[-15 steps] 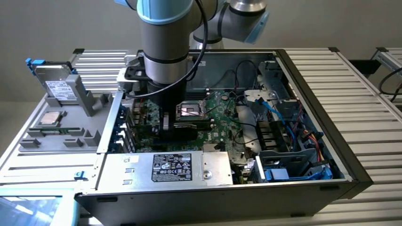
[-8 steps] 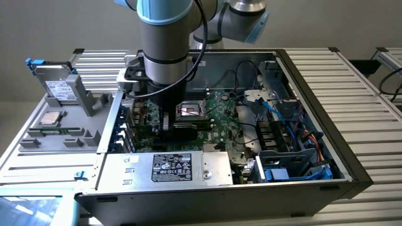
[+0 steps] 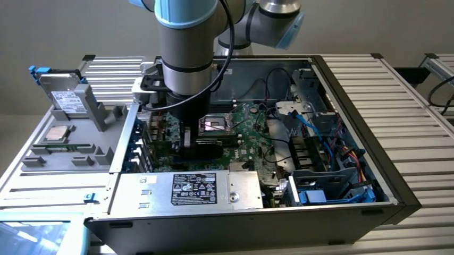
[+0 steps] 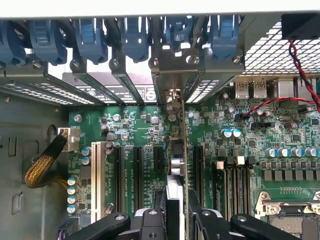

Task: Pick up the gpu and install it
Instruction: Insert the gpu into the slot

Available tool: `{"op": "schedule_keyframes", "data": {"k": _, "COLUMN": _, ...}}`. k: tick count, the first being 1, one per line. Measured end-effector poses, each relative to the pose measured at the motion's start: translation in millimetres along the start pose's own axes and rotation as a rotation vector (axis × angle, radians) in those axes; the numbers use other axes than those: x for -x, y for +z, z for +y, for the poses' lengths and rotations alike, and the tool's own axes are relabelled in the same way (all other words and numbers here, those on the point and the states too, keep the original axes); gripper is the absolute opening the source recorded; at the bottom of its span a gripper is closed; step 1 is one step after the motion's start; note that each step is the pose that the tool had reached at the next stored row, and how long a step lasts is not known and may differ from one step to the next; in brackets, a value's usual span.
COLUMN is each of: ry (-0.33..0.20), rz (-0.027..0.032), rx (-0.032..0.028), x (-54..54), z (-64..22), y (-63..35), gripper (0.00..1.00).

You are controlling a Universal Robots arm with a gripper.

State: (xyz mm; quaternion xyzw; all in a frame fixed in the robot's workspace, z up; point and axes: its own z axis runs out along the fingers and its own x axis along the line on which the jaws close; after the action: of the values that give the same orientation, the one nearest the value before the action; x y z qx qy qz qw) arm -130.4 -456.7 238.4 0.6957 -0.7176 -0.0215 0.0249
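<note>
Exterior view: the arm reaches down into the open computer case [image 3: 397, 175], its gripper [image 3: 187, 142] low over the motherboard [image 3: 248, 133] at about 7 to 8 o'clock from the CPU socket [image 3: 215, 125].

Wrist view: the gpu [image 4: 176, 165] stands edge-on, clamped between the fingers [image 4: 150, 220], its long axis running 12 to 6 o'clock, directly under the gripper [image 4: 172, 220], over the expansion slots [image 4: 137, 170], bracket end toward the case's rear openings
</note>
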Motion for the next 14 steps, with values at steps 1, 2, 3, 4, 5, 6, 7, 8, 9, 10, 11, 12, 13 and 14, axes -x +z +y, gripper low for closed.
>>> {"op": "schedule_keyframes", "data": {"k": 1, "ry": 0.0, "rz": 0.0, "rx": 0.0, "x": 0.0, "z": 0.0, "y": 0.0, "gripper": 0.28}}
{"op": "schedule_keyframes", "data": {"k": 2, "ry": 0.0, "rz": 0.0, "rx": 0.0001, "x": 0.0, "z": -0.2, "y": 0.0, "gripper": 0.28}}
{"op": "schedule_keyframes", "data": {"k": 3, "ry": 0.0, "rz": 0.0, "rx": 0.0001, "x": 0.0, "z": -0.3, "y": 0.0, "gripper": 0.28}}
{"op": "schedule_keyframes", "data": {"k": 4, "ry": 0.0, "rz": -0.0001, "rx": 0.0, "x": 0.0, "z": -0.3, "y": 0.0, "gripper": 0.28}}
{"op": "schedule_keyframes", "data": {"k": 5, "ry": 0.0, "rz": -0.0001, "rx": 0.0, "x": 0.0, "z": -0.4, "y": 0.0, "gripper": 0.28}}
{"op": "schedule_keyframes", "data": {"k": 6, "ry": 0.0, "rz": -0.0001, "rx": -0.0001, "x": 0.0, "z": -0.4, "y": 0.1, "gripper": 0.28}}
{"op": "schedule_keyframes", "data": {"k": 7, "ry": 0.0, "rz": 0.0, "rx": 0.0, "x": 0.0, "z": -0.5, "y": 0.0, "gripper": 0.28}}
{"op": "schedule_keyframes", "data": {"k": 8, "ry": 0.0, "rz": -0.0001, "rx": 0.0, "x": 0.0, "z": -0.4, "y": 0.1, "gripper": 0.28}}
{"op": "schedule_keyframes", "data": {"k": 9, "ry": 0.0, "rz": -0.0001, "rx": -0.0001, "x": 0.0, "z": -0.5, "y": 0.1, "gripper": 0.28}}
{"op": "schedule_keyframes", "data": {"k": 10, "ry": 0.0, "rz": -0.0001, "rx": 0.0, "x": 0.0, "z": -0.5, "y": 0.0, "gripper": 0.28}}
{"op": "schedule_keyframes", "data": {"k": 11, "ry": 0.0, "rz": 0.0, "rx": 0.0, "x": 0.0, "z": -0.5, "y": 0.0, "gripper": 0.28}}
{"op": "schedule_keyframes", "data": {"k": 12, "ry": 0.0, "rz": -0.0001, "rx": -0.0003, "x": 0.0, "z": -0.5, "y": 0.1, "gripper": 0.28}}
{"op": "schedule_keyframes", "data": {"k": 13, "ry": 0.0, "rz": -0.0014, "rx": -0.0009, "x": 0.2, "z": -0.3, "y": 0.4, "gripper": 0.28}}
{"op": "schedule_keyframes", "data": {"k": 14, "ry": 0.0, "rz": -0.0017, "rx": -0.0021, "x": 0.2, "z": -0.4, "y": 0.6, "gripper": 0.29}}
